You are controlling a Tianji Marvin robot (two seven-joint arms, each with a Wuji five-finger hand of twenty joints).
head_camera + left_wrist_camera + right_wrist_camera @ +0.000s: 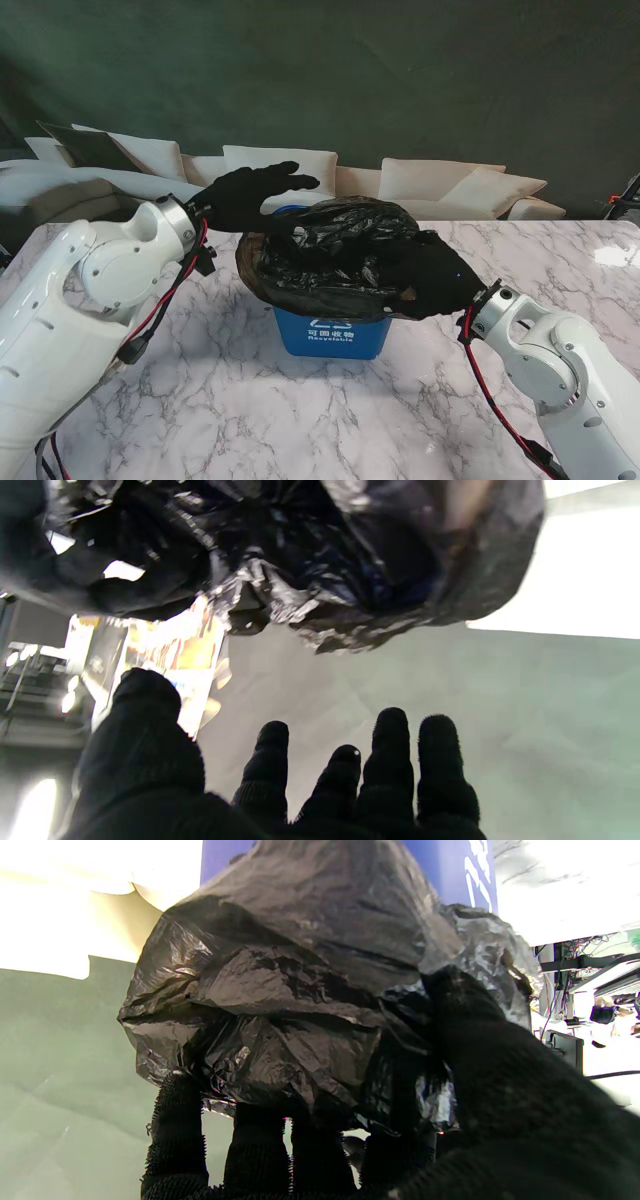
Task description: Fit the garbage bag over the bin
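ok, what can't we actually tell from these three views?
- Bin rim: stand view, covered by the garbage bag.
- Right hand fingertips: right wrist view, buried in bag folds.
- Left hand contact with bag: unclear; fingers spread.

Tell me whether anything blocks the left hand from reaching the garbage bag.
Nothing visible does. The left hand is open, fingers spread over the garbage bag on the blue bin, with only air between them.

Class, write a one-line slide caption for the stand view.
Right hand grips the crumpled black plastic garbage bag atop the blue bin; left hand open.
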